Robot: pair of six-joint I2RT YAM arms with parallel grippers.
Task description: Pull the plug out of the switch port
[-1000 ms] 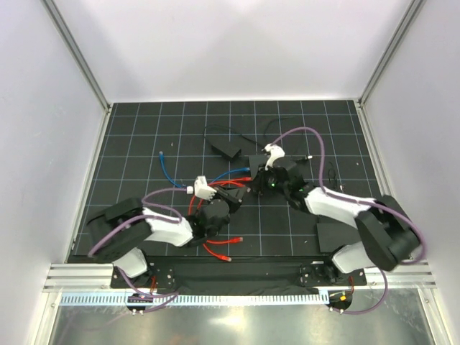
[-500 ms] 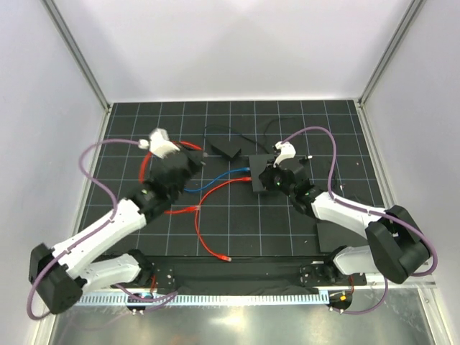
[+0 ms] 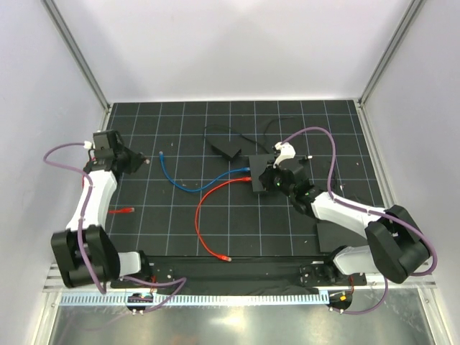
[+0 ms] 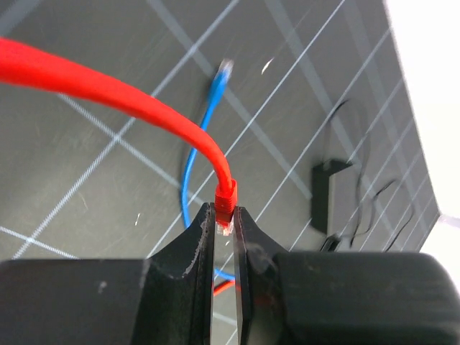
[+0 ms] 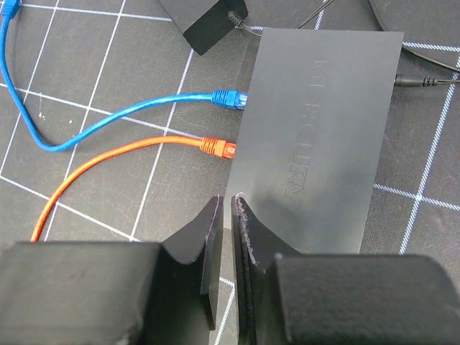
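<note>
Two dark fingers of the left gripper are clamped on a red plug, its clear tip pinched in the slit between them. Its red cable rises from the plug and arcs off to the upper left. The plug hangs in the air, well apart from the switch. Only the left wrist view shows this grasp. From above, the gripper is a small dark shape at the far left of the gridded black mat, with a fleck of red at its tip. Beyond the fingers lie the free end of a blue cable and, farther off, a small power brick with a thin black cord.

On the right gripper the jaws stand almost together, with only a thin slit between them and nothing in it. The tips are at the switch's near left corner; whether they press on it I cannot tell. The switch lies flat, right of centre on the mat.

The right wrist view shows what the top view blurs. A blue plug and, just beside it, an orange-red plug both meet the switch's left edge, and a thin black lead enters the opposite edge. Only the top view shows the orange-red cable curling toward the near edge to a loose end. It also shows a loose red end on the mat beside the left arm.
</note>
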